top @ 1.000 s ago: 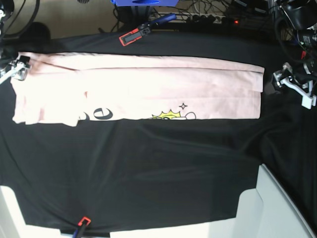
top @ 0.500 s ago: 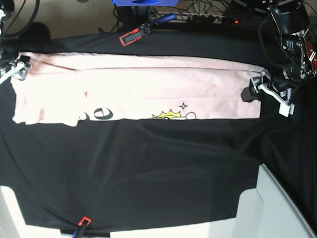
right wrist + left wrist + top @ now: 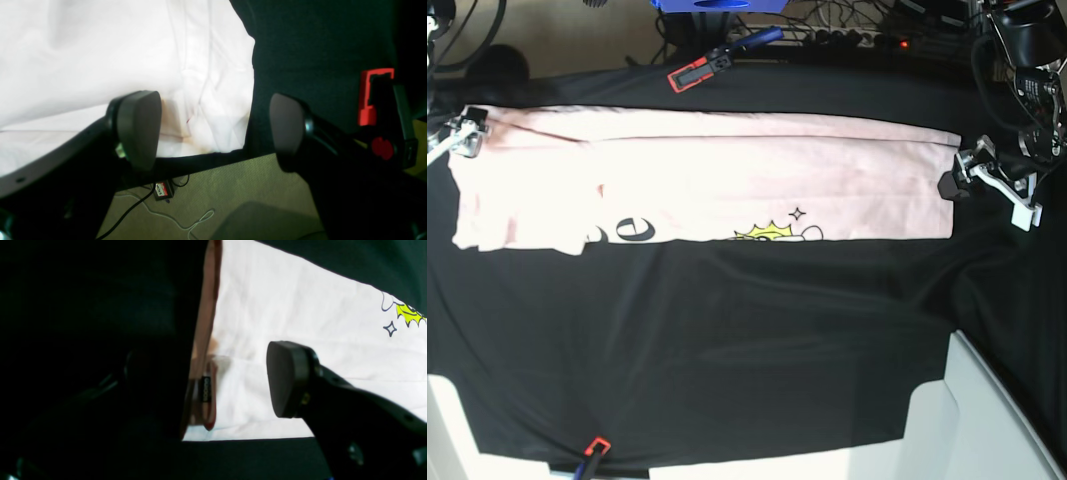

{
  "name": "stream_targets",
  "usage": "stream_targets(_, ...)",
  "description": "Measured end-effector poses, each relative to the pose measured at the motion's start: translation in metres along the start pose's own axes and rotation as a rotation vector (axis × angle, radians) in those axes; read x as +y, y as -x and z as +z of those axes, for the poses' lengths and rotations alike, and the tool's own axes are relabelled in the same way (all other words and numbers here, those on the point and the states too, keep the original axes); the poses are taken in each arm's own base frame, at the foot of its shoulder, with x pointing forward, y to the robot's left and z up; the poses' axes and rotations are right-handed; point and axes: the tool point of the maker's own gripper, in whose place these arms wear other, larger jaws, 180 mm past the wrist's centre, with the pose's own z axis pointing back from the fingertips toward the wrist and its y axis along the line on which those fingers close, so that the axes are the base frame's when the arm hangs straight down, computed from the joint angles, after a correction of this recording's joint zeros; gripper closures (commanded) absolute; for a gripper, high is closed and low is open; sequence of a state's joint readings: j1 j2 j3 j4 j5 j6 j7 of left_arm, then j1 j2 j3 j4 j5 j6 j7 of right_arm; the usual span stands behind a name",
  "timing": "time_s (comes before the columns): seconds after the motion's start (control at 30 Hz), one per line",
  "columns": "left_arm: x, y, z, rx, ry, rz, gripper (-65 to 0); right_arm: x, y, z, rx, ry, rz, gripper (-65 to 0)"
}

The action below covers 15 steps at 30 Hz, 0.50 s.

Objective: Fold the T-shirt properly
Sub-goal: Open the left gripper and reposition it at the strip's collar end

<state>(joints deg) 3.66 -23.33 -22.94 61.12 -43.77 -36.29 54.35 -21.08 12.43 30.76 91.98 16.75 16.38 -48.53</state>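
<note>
The pale pink T-shirt [image 3: 707,180] lies folded into a long band across the far half of the black table cloth [image 3: 727,340], with a black letter "e" [image 3: 634,230] and a small yellow graphic [image 3: 772,234] showing along its near edge. The left gripper [image 3: 954,180] sits at the band's right end with its jaws spread wide and nothing between them, one black pad [image 3: 287,378] over the cloth beside the hem and its small black label [image 3: 206,389]. The right gripper [image 3: 213,130] is at the far-left corner, jaws likewise apart and empty, one pad over the pink fabric and the other over the black cloth at the table's edge, near a red-and-black clamp [image 3: 380,113].
</note>
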Motion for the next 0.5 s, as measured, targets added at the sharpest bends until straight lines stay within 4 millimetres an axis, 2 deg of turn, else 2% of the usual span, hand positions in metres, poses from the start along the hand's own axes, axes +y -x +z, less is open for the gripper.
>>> stream_targets(0.13, 0.000, -0.002, 0.000, -0.004, 0.000, -0.001, -48.2, 0.000, 0.000, 0.000, 0.000, 0.000, 0.000, -48.8)
stream_targets(0.27, 0.010, -0.005, 0.000, -0.023, -0.054, 0.060, -48.2, 0.000, 0.000, 0.000, 0.000, 0.000, 0.000, -48.8)
stream_targets(0.37, 0.012, -0.012, -0.001, -0.062, -0.070, 0.082, -48.2, 0.000, 0.000, 0.000, 0.000, 0.000, 0.000, -48.8)
stream_targets(0.5, 0.015, -0.011, -0.002, -0.058, -0.090, 0.108, -48.2, 0.000, 0.000, 0.000, 0.000, 0.001, 0.001, -48.8)
